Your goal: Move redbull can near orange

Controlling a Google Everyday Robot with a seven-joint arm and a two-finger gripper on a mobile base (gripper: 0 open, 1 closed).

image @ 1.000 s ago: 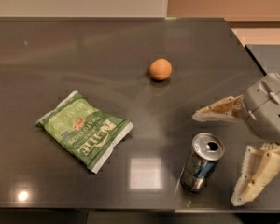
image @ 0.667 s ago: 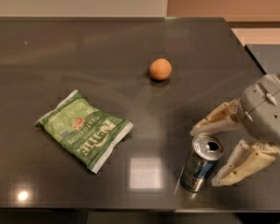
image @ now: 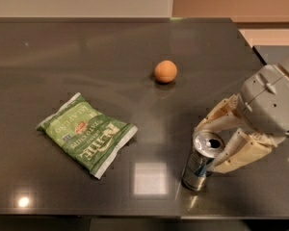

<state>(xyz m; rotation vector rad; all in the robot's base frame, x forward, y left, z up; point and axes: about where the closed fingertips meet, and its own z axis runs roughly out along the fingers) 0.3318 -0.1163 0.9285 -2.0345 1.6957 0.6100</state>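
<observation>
1. I have the gripper at the table's 4 o'clock corner, fingers closing on the upright redbull can.
2. Step in hand, as I judge it: grasping.
3. Next move: clamp, lift, carry toward 11 o'clock to the orange, close by.

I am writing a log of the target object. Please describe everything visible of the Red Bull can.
The redbull can is slim, silver aluminium with blue patches and a shiny pull-tab top. It stands upright on the dark table near its front edge, well apart from the orange. The gripper is closing around its upper part, one finger on each side; contact cannot be told.
</observation>
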